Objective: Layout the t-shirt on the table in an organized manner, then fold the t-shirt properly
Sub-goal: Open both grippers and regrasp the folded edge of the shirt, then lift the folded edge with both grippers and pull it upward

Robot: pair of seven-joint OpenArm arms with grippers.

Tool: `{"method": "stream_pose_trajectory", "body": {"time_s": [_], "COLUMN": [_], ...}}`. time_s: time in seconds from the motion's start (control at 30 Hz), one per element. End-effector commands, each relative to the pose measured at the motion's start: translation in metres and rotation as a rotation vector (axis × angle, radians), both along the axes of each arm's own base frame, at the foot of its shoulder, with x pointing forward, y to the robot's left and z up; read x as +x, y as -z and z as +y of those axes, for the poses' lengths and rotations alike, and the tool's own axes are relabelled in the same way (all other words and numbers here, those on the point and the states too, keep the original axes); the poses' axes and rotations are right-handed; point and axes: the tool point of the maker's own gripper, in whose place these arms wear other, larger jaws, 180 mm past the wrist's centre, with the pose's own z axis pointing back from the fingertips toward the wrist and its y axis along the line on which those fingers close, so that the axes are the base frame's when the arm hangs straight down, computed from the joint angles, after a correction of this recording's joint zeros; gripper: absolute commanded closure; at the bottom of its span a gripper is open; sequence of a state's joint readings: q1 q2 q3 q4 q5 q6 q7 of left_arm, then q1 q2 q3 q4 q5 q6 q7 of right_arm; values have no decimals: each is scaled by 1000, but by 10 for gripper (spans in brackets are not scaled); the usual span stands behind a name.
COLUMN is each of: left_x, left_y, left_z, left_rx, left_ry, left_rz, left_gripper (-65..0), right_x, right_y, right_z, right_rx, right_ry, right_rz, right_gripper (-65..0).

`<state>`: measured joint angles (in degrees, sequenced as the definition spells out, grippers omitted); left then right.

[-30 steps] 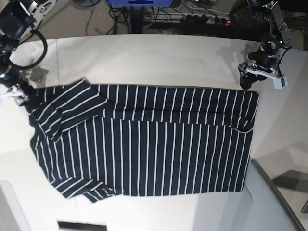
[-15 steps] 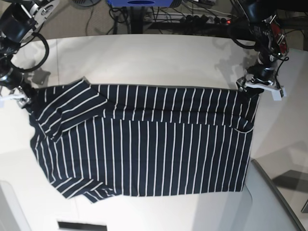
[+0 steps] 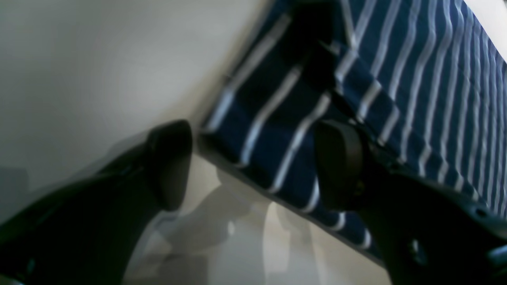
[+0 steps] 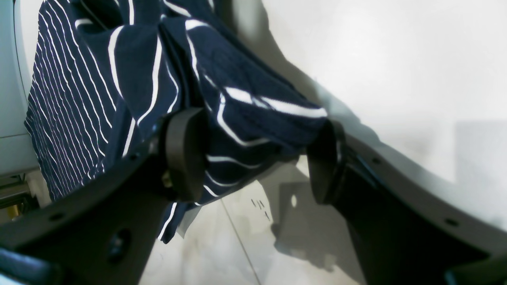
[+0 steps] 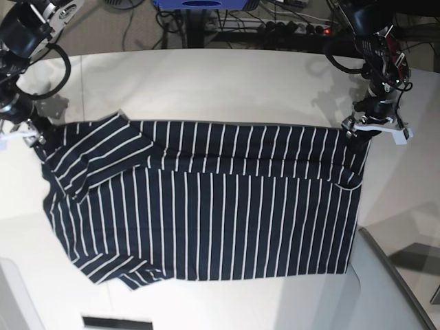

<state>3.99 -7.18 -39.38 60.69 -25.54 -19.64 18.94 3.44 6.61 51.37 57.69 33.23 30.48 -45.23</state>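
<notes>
The t-shirt [image 5: 206, 206], dark navy with thin white stripes, lies spread flat across the white table [image 5: 227, 82], with a sleeve folded over at its left end. My left gripper [image 5: 361, 132] sits at the shirt's far right corner. In the left wrist view that gripper [image 3: 253, 166] is open, the corner of the t-shirt [image 3: 396, 79] lying between its fingers. My right gripper [image 5: 27, 135] is at the far left corner. Close up, the right gripper [image 4: 253, 158] has its jaws apart, with a bunched fold of the t-shirt [image 4: 245, 118] filling the gap.
Cables and a power strip [image 5: 295, 27] run behind the table's far edge. A grey slanted panel [image 5: 392, 289] stands at the lower right and a pale one [image 5: 8, 295] at the lower left. A thin seam [image 4: 237, 233] crosses the tabletop under the right gripper.
My left gripper has come down and to the right onto the shirt's far right corner. The right gripper's jaws have narrowed around the fold at the left corner.
</notes>
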Motion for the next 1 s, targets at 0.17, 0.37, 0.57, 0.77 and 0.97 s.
{"method": "stream_pose_trajectory", "body": {"time_s": [0.17, 0.37, 0.57, 0.77, 0.97], "left_x": [-1, 3, 13, 18, 17], "left_y": [18, 25, 26, 36, 38], "left_z": [-2, -8, -13, -22, -22], "left_rx": [-32, -62, -82, -125, -127], "left_ry": [-28, -33, -32, -40, -42], "left_rz": [57, 64, 57, 72, 78], "left_gripper": [-464, -464, -464, -423, -21], "right_x": [14, 14, 14, 14, 14], "right_y": [-8, -7, -7, -7, -8], "right_z": [6, 8, 8, 8, 6], "right_rx": [-30, -25, -26, -26, -29], "right_ry": [-70, -69, -65, -65, -65], "right_rz": [-20, -19, -21, -21, -21], "right_gripper": [-354, -354, -354, -353, -351]}}
